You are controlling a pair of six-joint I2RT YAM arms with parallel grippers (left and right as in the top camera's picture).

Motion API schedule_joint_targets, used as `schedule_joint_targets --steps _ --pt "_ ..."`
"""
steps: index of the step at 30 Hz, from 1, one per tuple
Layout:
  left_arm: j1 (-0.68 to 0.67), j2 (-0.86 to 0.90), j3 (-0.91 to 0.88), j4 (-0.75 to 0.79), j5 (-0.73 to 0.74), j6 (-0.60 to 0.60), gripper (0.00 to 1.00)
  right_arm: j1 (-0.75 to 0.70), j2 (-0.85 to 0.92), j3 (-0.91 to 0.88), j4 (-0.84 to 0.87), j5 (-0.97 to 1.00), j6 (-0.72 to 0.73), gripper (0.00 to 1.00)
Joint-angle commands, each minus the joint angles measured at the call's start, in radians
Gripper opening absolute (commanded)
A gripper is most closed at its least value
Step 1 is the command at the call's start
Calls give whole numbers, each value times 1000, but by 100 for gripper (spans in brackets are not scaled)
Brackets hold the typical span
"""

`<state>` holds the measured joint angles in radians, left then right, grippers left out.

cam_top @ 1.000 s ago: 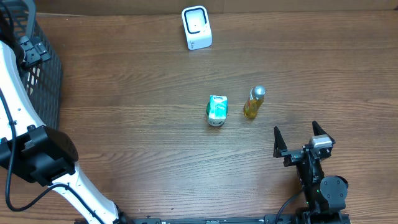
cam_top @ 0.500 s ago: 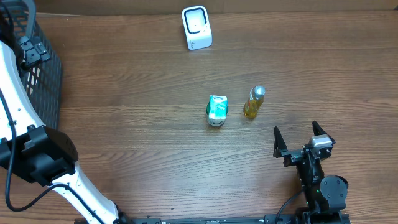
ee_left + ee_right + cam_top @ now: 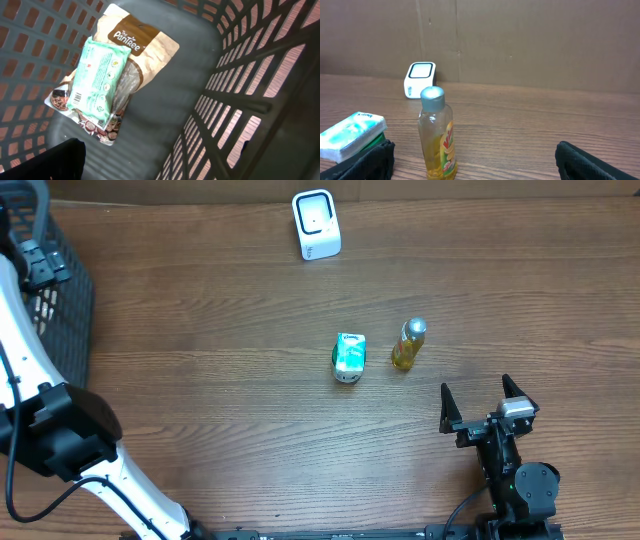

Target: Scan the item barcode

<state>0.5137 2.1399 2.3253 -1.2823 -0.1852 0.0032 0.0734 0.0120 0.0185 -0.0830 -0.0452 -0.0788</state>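
- Left hand hangs over the basket at 9 o'clock on the surface. Fingers apart, nothing between them. One finger shows at 7 o'clock in its wrist view.
- Right hand sits at 5 o'clock, fingers apart, empty.
- Item, my read: the mint pack on the basket floor, lying on top of a brown pouch. Printed side is up; can't tell whether a barcode is on it.
- Scanner stands at 12 o'clock, face turned toward 6 o'clock.
- Grab: come straight down with the fingers across the pack's short width. Its long axis runs 1 to 7 o'clock in the wrist view.
- Take the pack alone. The pouch touches it underneath and may drag along.
- Basket wall is close at 3 o'clock in the wrist view, so lift vertically before heading out.
- The route to 12 o'clock runs near the packet at centre, with the bottle just at its 3 o'clock. The bottle is upright and likely tippy, so pass high.
- Present the code side flat to the scanner face. The pack looks soft, so a light clamp avoids wrinkling the code. If the code is underneath, roll the wrist.
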Motion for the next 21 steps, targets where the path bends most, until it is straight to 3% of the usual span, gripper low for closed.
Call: schedule_joint_targets --steps 1,4,11,17,21 --pt "109 37 -2 6 153 105 100 -1 -1 -11 2 -2 -1 100" --pt "154 37 -2 6 381 164 100 -1 -1 -11 2 -2 -1 100" --pt "166 37 -2 -1 454 180 99 -1 -1 -11 2 -2 -1 100" --pt "111 37 -2 -11 474 203 89 -1 -1 -11 2 -2 -1 100" --pt "78 37 -2 -14 465 211 67 -1 -1 -11 2 -2 -1 100"
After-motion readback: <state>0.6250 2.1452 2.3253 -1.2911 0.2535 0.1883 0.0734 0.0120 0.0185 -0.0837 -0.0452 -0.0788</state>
